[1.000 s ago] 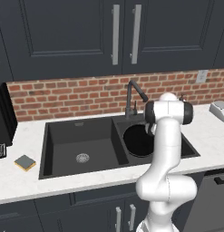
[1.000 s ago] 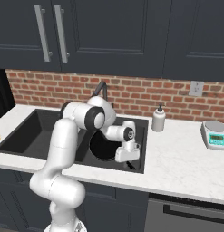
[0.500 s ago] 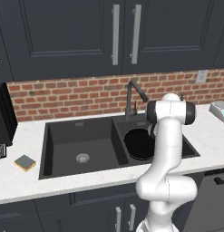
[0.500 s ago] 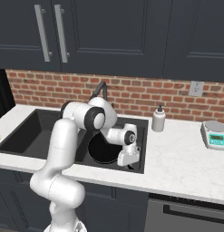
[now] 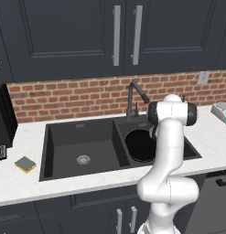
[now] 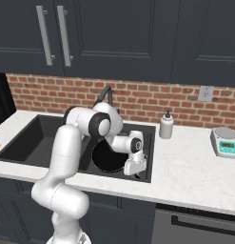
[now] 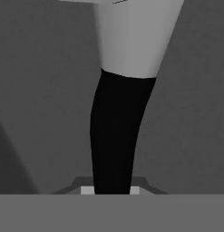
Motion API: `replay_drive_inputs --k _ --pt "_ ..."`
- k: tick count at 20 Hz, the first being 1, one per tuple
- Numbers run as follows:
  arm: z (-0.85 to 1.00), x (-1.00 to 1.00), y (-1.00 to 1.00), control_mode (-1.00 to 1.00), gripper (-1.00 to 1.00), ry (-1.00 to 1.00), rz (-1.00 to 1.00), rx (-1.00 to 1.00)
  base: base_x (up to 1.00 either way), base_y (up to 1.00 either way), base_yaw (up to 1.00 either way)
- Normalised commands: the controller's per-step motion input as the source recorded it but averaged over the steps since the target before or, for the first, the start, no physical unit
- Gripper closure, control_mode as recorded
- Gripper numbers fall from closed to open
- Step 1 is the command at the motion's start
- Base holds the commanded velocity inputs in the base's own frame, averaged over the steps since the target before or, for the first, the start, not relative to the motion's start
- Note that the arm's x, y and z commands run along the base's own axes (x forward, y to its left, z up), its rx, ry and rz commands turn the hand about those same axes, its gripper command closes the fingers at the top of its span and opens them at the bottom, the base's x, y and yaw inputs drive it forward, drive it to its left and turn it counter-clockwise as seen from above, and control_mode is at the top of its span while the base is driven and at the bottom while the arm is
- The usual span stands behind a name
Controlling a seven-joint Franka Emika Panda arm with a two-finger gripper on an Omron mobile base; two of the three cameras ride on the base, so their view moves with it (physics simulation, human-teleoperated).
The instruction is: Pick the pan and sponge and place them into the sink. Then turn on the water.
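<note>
Pan [image 5: 141, 146] is sitting in the right basin of the sink [image 5: 64, 137], rim just beside the divider. In the right base view it is tilted up in the basin, with the arm reaching over it.

Hand [image 6: 136, 172] is hanging low at the front right corner of that basin, pointing down, just beside the pan's right edge. In the hand view a dark handle-like bar [image 7: 115, 136] is running straight up from between the fingertips [image 7: 133, 190], so the hand is looking clamped narrow on the pan handle. Contact itself is sitting right at the frame edge, so that is not fully certain.

Sponge [image 5: 25, 164] is lying on the white tabletop [image 5: 23, 183], well apart from the hand, left of the sink's left basin.

Faucet [image 5: 134, 93] is standing behind the divider, spout arching toward the right basin.

Soap bottle [image 6: 166, 126] is standing on the tabletop right of the sink, near the brick wall. Scale [image 6: 225, 141] is sitting further right.
</note>
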Motion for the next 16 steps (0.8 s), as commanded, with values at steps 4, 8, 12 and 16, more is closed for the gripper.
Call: replay_drive_inputs --k 4,8,12,16 --pt "-0.7 -0.12 -0.1 -1.0 1.0 0.08 -0.08 0.0 0.0 0.0 0.0" --pt "-0.44 -0.16 -0.12 -1.0 -1.0 0.0 -0.11 0.0 0.0 0.0 0.0" --pt "-0.18 -0.15 -0.12 -1.0 -1.0 -0.04 -0.15 0.02 0.0 0.0 0.0" --pt "-0.01 -0.13 -0.12 -1.0 -1.0 -0.17 -0.19 0.06 0.0 0.0 0.0"
